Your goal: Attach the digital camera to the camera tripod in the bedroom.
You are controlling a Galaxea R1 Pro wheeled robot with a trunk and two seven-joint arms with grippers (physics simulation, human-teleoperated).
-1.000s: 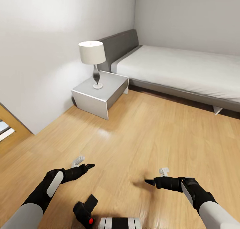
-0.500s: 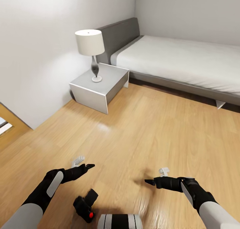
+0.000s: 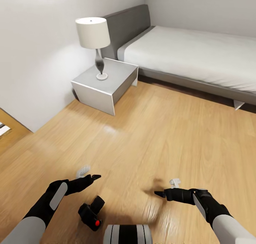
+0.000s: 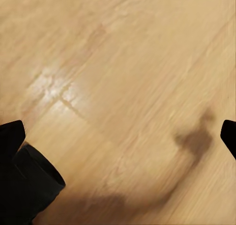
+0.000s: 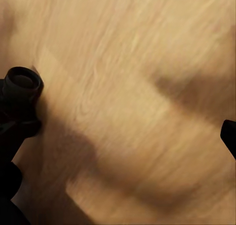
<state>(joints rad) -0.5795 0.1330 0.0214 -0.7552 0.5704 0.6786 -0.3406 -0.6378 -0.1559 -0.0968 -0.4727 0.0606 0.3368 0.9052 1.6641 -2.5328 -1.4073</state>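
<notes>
1. Nearest the robot's trunk, low in the head view, the digital camera (image 3: 91, 213) sits in front of the base, lens barrel tilted up and away, red button towards the viewer. Whether it rests on the base or on the floor I cannot tell.
2. Just beyond it hangs the left pincer (image 3: 88, 174), jaws apart and empty; the camera lies below and a little inward of it, so this arm is the nearer.
3. Across the gap, the right pincer (image 3: 166, 188) points inward, also spread and holding nothing, well apart from the camera; its wrist view catches the lens barrel (image 5: 22, 82) end-on.
4. Ahead stretches bare wood floor (image 3: 149, 130), nothing blocking the way.
5. Farther off stand a grey nightstand (image 3: 106, 83) bearing a lamp (image 3: 93, 38), and the bed (image 3: 199, 55) against the far wall. I'd judge the tripod must still be found.
</notes>
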